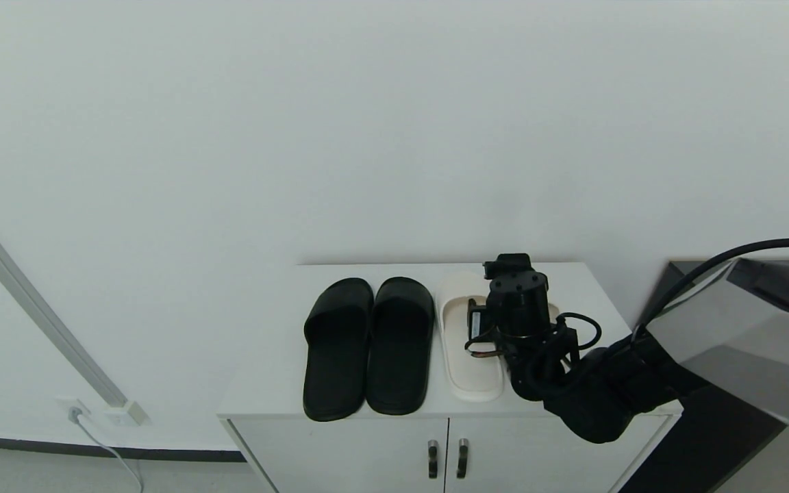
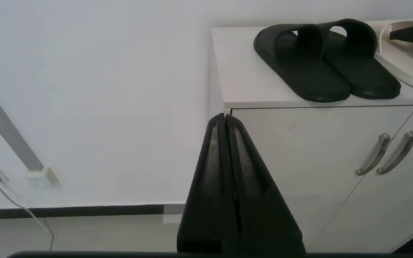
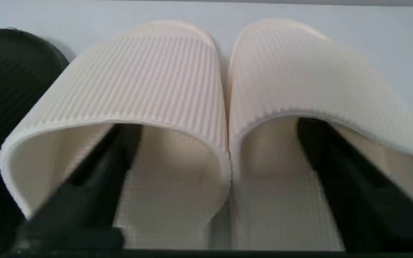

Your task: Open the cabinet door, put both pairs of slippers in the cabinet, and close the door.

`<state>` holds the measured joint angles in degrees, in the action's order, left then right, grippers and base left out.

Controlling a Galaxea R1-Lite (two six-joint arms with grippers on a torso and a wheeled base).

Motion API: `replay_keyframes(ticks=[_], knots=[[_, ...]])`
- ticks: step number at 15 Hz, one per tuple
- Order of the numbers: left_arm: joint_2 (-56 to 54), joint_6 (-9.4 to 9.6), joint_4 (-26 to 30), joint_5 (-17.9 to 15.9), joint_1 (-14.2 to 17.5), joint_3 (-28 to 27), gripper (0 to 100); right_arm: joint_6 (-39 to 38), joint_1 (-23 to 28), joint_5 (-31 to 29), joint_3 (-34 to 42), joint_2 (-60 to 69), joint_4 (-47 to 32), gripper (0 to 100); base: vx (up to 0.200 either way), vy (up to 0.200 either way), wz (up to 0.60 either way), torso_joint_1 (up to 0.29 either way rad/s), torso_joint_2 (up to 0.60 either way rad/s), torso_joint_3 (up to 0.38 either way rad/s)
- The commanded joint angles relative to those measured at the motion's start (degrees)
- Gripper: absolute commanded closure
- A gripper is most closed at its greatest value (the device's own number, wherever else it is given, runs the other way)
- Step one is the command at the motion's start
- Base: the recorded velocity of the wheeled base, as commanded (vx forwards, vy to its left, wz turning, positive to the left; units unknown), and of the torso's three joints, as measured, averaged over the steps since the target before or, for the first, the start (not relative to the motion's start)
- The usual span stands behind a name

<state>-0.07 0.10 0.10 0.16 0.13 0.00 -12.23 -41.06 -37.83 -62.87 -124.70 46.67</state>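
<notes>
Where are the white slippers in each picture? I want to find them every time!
Head view: white slippers on the cabinet top, right of the black slippers, partly behind the arm.
Left wrist view: white slippers on the cabinet top, just past the black slippers, cut off by the picture's edge.
Right wrist view: white slippers close up, side by side.
Shared landmark: the black slippers next to them.

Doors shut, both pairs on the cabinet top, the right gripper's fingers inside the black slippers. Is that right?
Not quite: the right gripper is in the white slippers, one finger under each strap, as the right wrist view shows. The rest stands.
</notes>
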Motion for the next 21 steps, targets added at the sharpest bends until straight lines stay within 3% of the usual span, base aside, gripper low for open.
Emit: replay_keyframes(ticks=[1,5,10,17,18,21], knots=[[0.07,-0.01,-0.01,0.02,-0.05,0.00,100,0.01,0.01,-0.05,-0.24,0.07,0.00,100,0.000,0.000,0.00,0.000,0.00,0.000],[0.07,-0.01,-0.01,0.02,-0.05,0.00,100,0.01,-0.16,-0.58,-0.06,0.77,0.44,100,0.000,0.000,0.00,0.000,0.00,0.000],[0.07,-0.01,-0.01,-0.07,0.04,0.00,100,1.94,-2.01,0.30,6.53,10.18,1.06,100,0.000,0.000,0.00,0.000,0.00,0.000],[0.07,0.08,-0.01,-0.07,-0.05,0.00,100,1.94,-10.18,19.81,30.35,31.01,0.53,100,0.000,0.000,0.00,0.000,0.00,0.000],[0.07,-0.01,-0.01,-0.07,0.04,0.00,100,2.21,-10.53,22.53,31.58,32.68,-0.17,100,0.000,0.000,0.00,0.000,0.00,0.000],[0.07,0.17,-0.01,-0.25,-0.05,0.00,100,2.38,-10.53,22.62,31.75,32.59,-0.87,100,0.000,0.000,0.00,0.000,0.00,0.000]])
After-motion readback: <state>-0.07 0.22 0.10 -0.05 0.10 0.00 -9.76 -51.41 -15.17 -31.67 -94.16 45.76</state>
